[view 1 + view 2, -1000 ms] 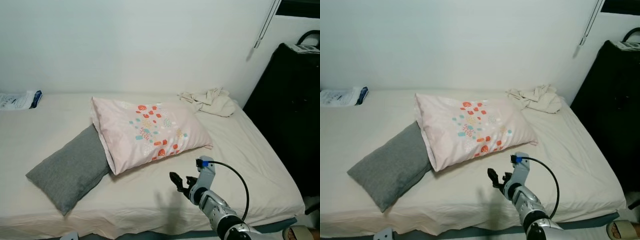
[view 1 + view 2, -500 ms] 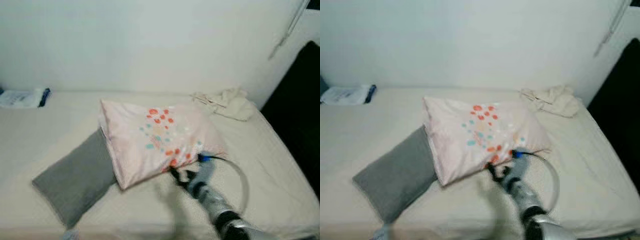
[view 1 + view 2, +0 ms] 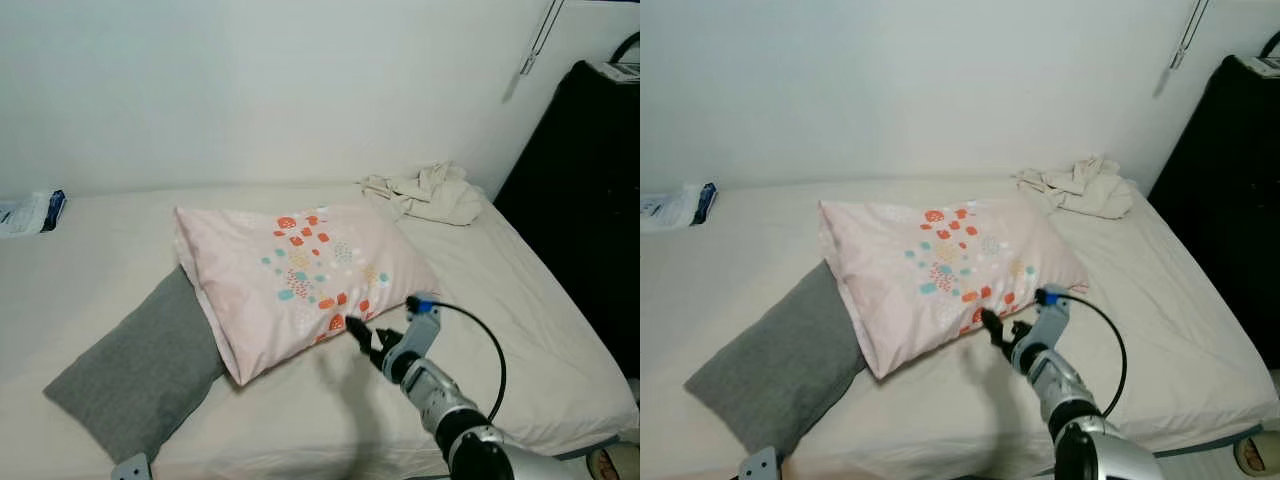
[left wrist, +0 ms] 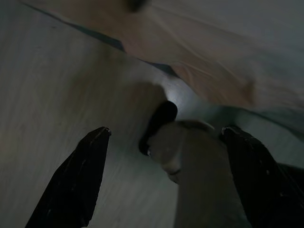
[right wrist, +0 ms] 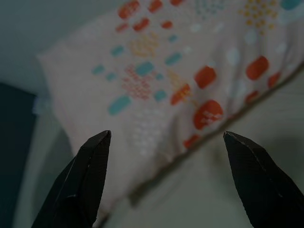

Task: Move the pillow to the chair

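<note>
My right gripper (image 3: 362, 338), fingers spread, sits at the pink pillow (image 3: 300, 270)'s near edge; pillow lies ahead-left, probably untouched.

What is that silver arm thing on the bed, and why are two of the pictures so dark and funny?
It is the arm of a walking robot. The two bright pictures come from cameras in its head, looking down at a bed. The two dark ones come from small cameras on its wrists, looking out between two black fingers.

The right end effector is the robot's hand. Its fingers are open and sit at the near edge of the pink pillow with coloured spots. It holds nothing. A grey pillow lies partly under the pink one, and crumpled cloth lies in the far corner of the bed. The left end effector is open too, in the shade, holding nothing.
</note>
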`<state>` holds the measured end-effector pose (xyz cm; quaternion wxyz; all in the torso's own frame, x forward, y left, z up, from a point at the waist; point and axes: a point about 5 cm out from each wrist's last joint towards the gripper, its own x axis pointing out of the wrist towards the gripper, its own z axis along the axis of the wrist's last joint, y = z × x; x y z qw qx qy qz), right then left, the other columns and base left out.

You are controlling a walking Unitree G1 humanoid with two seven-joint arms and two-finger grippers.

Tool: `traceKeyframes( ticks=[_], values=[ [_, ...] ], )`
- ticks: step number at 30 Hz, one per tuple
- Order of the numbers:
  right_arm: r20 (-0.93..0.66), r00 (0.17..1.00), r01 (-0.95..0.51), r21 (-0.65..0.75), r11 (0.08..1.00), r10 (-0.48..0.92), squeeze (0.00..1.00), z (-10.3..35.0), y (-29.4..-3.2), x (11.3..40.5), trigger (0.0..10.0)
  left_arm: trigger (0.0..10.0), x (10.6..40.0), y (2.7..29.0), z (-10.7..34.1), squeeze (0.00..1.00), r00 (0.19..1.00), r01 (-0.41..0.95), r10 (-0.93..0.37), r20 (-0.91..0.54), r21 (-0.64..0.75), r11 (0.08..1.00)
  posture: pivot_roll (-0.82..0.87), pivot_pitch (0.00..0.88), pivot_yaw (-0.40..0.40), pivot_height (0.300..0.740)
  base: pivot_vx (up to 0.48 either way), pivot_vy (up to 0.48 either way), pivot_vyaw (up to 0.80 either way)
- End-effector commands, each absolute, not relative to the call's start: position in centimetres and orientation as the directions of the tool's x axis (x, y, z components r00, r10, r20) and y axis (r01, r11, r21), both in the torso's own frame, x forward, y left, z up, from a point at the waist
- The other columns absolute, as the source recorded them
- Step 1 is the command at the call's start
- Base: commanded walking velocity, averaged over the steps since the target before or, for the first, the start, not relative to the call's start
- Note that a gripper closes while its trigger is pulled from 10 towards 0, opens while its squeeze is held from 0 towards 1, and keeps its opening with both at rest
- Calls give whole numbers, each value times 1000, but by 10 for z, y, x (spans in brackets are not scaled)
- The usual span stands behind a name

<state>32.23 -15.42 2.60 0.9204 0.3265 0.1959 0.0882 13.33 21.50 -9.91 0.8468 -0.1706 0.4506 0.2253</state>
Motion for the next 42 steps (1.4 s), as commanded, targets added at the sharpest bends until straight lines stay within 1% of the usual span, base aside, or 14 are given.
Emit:
traceKeyframes(
  ticks=[1,8,10,11,12,16,19,24,28,33,35,39,41,42],
  values=[
    [-303,908,-16,665,747,289,0,24,-155,321,10000,10000,129,223,-99,0,479,-571,265,-837,-68,818,-52,86,-30,740,0,0,0],
    [-319,908,14,671,741,272,0,21,-160,318,10000,10000,131,261,-87,0,475,-712,397,-785,-78,698,-34,98,-35,710,0,0,0],
    [-302,914,10,685,729,271,0,24,-161,320,10000,10000,139,270,-81,0,532,-737,394,-750,-181,651,-26,102,-37,700,0,0,0],
    [-284,920,5,697,717,269,0,27,-162,323,10000,10000,149,274,-75,0,595,-724,382,-707,-264,637,-23,105,-36,690,0,0,0],
    [-284,920,5,697,717,269,0,27,-162,323,10000,10000,149,274,-75,0,595,-724,382,-707,-264,637,-23,105,-36,690,0,0,0],
    [-243,934,-10,717,697,263,0,37,-165,330,10000,10000,171,283,-58,0,727,-650,366,-581,-411,639,-14,110,-37,670,0,0,0],
    [-221,939,-24,722,691,264,0,42,-166,333,10000,10000,179,285,-51,0,778,-598,351,-522,-440,670,-10,114,-37,655,0,0,0],
    [-201,946,-30,726,687,254,0,46,-168,336,10000,10000,177,278,-54,0,787,-532,297,-541,-352,770,-10,115,-33,635,0,0,0],
    [-174,952,-40,744,667,251,0,50,-171,338,10000,10000,167,275,-60,0,777,-515,276,-566,-320,795,-14,118,-27,620,0,0,0],
    [-155,957,-44,759,649,246,0,52,-173,339,10000,10000,157,277,-62,0,794,-508,265,-547,-358,784,-12,119,-26,600,0,0,0],
    [-145,959,-47,765,642,243,0,53,-174,340,10000,10000,160,278,-57,0,836,-477,250,-490,-420,772,-9,121,-27,590,0,0,0],
    [-116,967,-51,781,623,225,0,57,-176,342,10000,10000,181,283,-36,0,946,-313,191,-263,-577,754,-2,125,-31,590,0,0,0],
    [-116,967,-51,781,623,225,0,57,-176,342,10000,10000,181,283,-36,0,946,-313,191,-263,-577,754,-2,125,-31,590,0,0,0],
    [-112,968,-55,781,621,226,0,58,-177,342,10000,10000,186,285,-29,0,966,-255,171,-194,-615,746,1,128,-31,590,0,0,0]
  ],
)
